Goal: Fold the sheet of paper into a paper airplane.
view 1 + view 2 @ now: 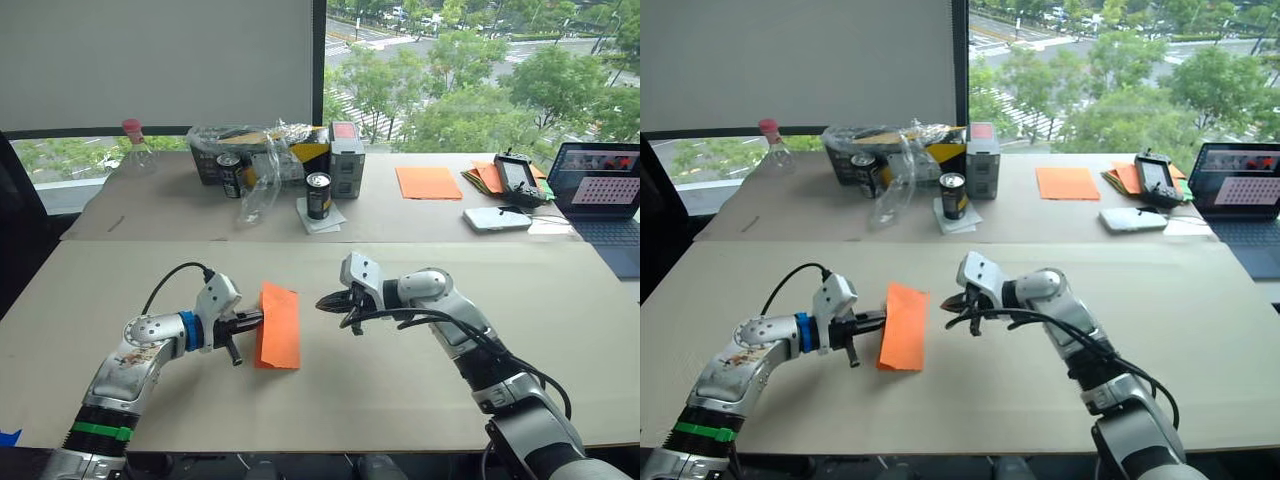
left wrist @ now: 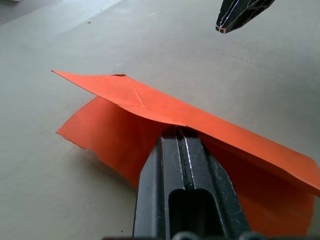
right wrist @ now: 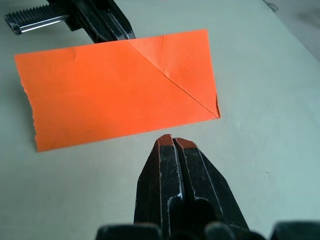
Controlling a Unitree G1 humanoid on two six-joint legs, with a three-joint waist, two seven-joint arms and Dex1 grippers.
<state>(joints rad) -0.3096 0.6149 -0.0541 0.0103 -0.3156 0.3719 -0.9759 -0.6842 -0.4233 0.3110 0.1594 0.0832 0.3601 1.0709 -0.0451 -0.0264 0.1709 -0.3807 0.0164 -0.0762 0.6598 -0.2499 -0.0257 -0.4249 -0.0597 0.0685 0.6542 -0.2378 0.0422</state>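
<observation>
The sheet of paper (image 1: 279, 326) is bright orange and folded into a long rectangle with a diagonal crease at one corner (image 3: 185, 90). It has the form of a rectangle, not of a paper airplane. My left gripper (image 1: 256, 320) is shut on the paper's left edge and holds it tilted, its lower edge near the table. In the left wrist view the fingers (image 2: 181, 137) pinch the open edge of the upper layer. My right gripper (image 1: 325, 300) is shut and empty, a short way right of the paper. Its tips (image 3: 172, 141) are close to the paper's edge but apart from it.
On the far table stand a basket (image 1: 215, 150) with crumpled plastic, two black cans (image 1: 318, 194), a grey box (image 1: 346, 158) and a bottle (image 1: 134, 145). A smooth orange sheet (image 1: 427, 182), a pile of orange sheets (image 1: 484, 178), a handheld device (image 1: 517, 176) and a laptop (image 1: 606, 186) lie at the far right.
</observation>
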